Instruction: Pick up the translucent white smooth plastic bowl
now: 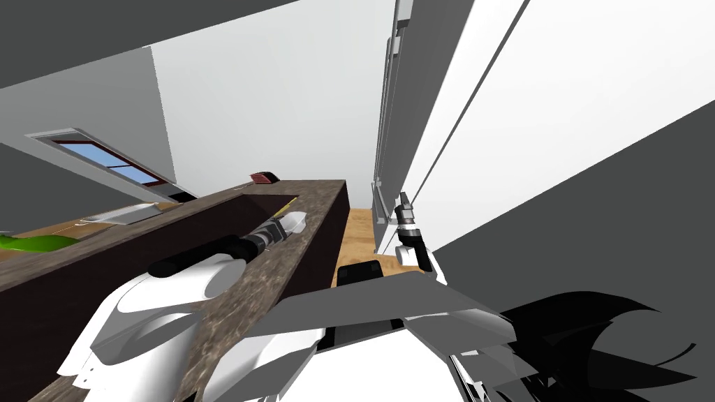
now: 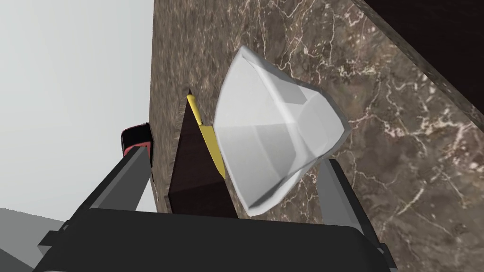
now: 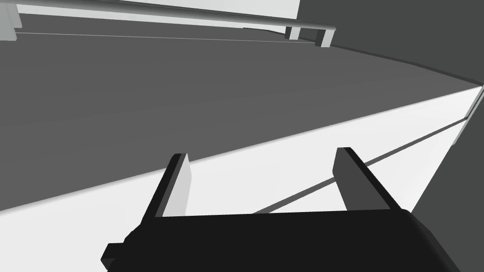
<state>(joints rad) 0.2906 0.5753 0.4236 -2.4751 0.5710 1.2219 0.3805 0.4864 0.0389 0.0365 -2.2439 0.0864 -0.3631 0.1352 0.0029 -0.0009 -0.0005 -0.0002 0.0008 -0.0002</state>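
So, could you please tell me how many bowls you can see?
1. The bowl is upright on the counter, between the open fingers of the left claw, beside a yellow thing. The left arm may hide others.

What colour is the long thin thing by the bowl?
Yellow. The thin thing beside the bowl shows best in the left wrist view.

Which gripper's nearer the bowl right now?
Left. The left gripper is open around the bowl at the counter; the right gripper is off the counter, by a white wall.
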